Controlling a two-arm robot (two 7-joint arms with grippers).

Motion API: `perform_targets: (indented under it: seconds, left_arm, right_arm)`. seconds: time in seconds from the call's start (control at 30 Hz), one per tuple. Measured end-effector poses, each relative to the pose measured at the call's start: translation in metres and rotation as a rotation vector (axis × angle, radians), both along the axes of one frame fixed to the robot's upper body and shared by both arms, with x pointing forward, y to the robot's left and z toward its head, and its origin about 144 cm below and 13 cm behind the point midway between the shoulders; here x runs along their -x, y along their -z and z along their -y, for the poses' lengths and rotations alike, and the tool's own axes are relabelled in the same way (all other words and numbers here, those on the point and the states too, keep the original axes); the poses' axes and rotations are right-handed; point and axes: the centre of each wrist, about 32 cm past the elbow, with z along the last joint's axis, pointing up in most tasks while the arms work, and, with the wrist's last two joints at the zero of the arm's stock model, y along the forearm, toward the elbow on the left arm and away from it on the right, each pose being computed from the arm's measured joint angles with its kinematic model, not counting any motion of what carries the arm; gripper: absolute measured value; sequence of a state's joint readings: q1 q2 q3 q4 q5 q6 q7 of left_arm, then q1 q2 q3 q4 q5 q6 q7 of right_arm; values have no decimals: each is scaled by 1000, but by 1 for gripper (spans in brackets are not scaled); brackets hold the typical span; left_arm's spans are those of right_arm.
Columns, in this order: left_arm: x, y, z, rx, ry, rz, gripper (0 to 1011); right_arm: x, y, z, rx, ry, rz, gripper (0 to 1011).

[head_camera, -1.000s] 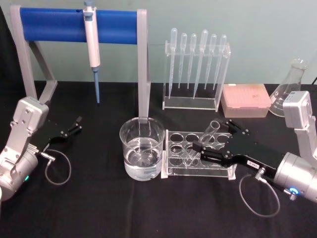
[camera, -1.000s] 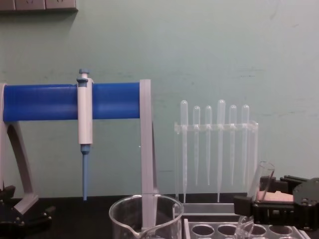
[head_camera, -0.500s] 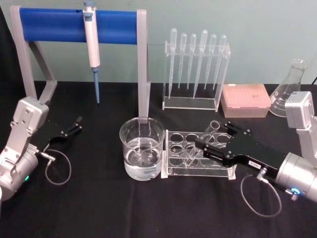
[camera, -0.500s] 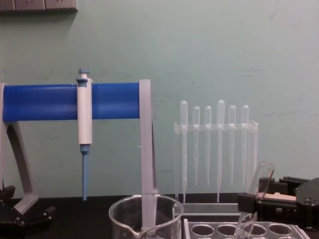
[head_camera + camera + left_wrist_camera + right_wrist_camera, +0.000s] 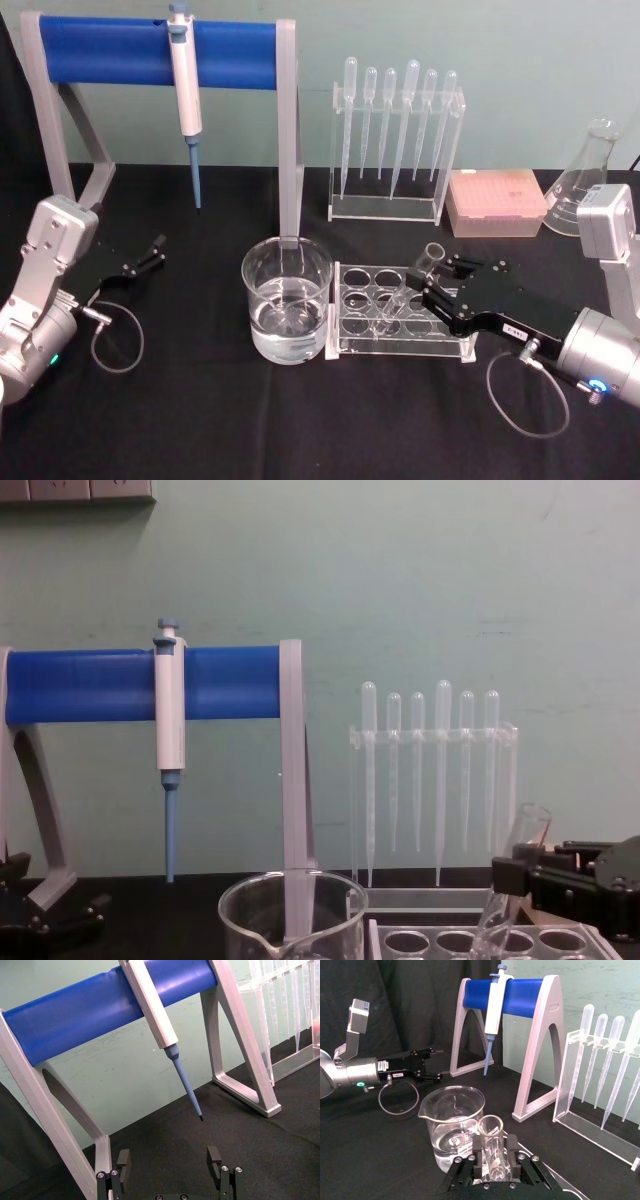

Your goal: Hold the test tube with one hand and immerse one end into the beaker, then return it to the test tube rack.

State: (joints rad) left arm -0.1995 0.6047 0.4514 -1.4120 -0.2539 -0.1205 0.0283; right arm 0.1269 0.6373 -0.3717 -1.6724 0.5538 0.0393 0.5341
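Note:
The test tube [image 5: 431,258] leans tilted in a hole of the clear rack [image 5: 400,346], its rim up and toward the right. My right gripper [image 5: 425,283] is at the tube's upper half, open only slightly, one finger on each side. The right wrist view has the tube [image 5: 491,1132] between the fingers [image 5: 478,1152], with the beaker [image 5: 452,1120] just beyond. The beaker [image 5: 287,300] holds clear liquid and stands left of the rack. My left gripper [image 5: 155,251] rests open at the far left, away from both.
A blue pipette stand [image 5: 110,50] with a hanging pipette [image 5: 185,85] spans the back left, one leg right behind the beaker. A rack of plastic pipettes [image 5: 395,140], a pink tip box [image 5: 495,200] and a flask [image 5: 585,175] line the back right.
My right gripper has closed most of the way around the tube, while the tube has stayed leaning in the rack. The left arm has not moved.

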Motion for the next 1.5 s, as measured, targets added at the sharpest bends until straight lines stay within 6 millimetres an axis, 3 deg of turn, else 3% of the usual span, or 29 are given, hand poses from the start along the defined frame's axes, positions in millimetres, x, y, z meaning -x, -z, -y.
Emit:
perform_targets:
  seconds: [0.1,0.53,1.5]
  left_arm:
    - [0,0,0,0,0,0,1000]
    - [0,0,0,0,0,0,1000]
    - [0,0,0,0,0,0,1000]
  right_arm:
    - [0,0,0,0,0,0,235]
    - [-2,-4,1,2,-11,0,231]
    - [-36,-114,-7,152,-93,-20,231]
